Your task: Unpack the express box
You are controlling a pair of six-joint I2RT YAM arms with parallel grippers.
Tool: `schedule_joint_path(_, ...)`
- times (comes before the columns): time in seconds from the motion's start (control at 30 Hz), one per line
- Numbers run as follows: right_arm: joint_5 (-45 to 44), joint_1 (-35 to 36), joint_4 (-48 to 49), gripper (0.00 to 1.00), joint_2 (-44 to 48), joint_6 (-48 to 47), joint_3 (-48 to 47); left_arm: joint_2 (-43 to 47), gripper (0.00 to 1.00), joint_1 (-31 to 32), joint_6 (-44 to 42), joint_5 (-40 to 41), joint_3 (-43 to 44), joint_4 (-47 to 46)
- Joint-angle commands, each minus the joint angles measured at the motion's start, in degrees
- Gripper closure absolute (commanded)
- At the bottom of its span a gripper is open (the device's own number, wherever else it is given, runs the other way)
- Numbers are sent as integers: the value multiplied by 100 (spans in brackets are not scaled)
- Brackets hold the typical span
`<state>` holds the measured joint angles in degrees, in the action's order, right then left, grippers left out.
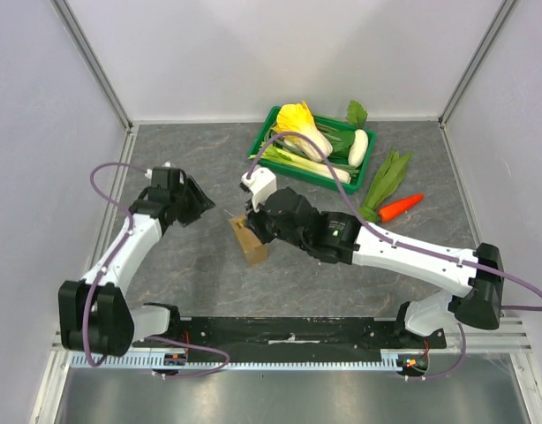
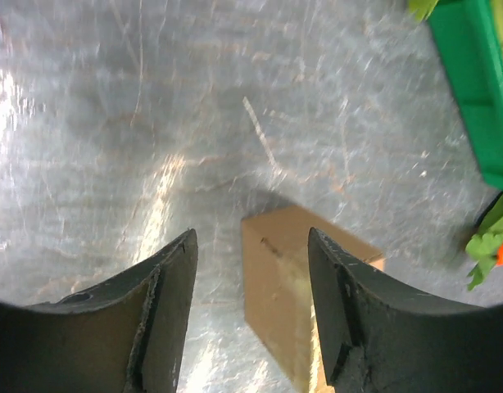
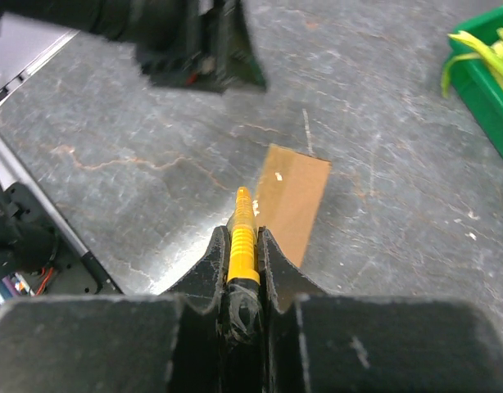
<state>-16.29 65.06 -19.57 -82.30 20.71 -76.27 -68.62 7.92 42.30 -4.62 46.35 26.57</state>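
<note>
Grey tabletop (image 1: 209, 168) bears a plain brown express box (image 1: 250, 240); left fingers (image 2: 165, 311) apart, right fingers (image 3: 272, 274) clamped on a yellow tool (image 3: 242, 229).

express box (image 1: 252, 248) half hidden, crate (image 2: 473, 90) cropped

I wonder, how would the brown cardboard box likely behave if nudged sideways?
The express box is small plain cardboard, so probably light and prone to sliding on the smooth table. It appears to stand on a narrow side, so a nudge may tip it.
</note>
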Motion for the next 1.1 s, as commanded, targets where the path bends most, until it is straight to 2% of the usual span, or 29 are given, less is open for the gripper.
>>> schedule_joint_path(0.0,127,428,331,100,-251,-392,-265,-634,37,-98,-556,15,970,270)
schedule_joint_path(0.17,-154,841,410,100,-707,-445,-257,-1381,37,-133,-908,-1214,1517,200)
schedule_joint_path(0.23,-269,868,393,100,-857,-357,-248,-1733,37,-142,-917,-1836,1710,270)
schedule_joint_path(0.33,-444,868,393,100,-998,-234,-169,-2006,37,-151,-882,-2340,1772,252)
schedule_joint_path(0.9,-1139,737,331,100,-1253,170,288,-2288,37,-142,-882,-2974,1395,24)
schedule_joint_path(1.0,-1174,675,296,100,-1253,267,376,-2261,37,-142,-829,-3149,1211,-81)
schedule_joint_path(1.07,-1209,657,244,100,-1244,337,402,-2235,37,-133,-672,-3579,974,-431)
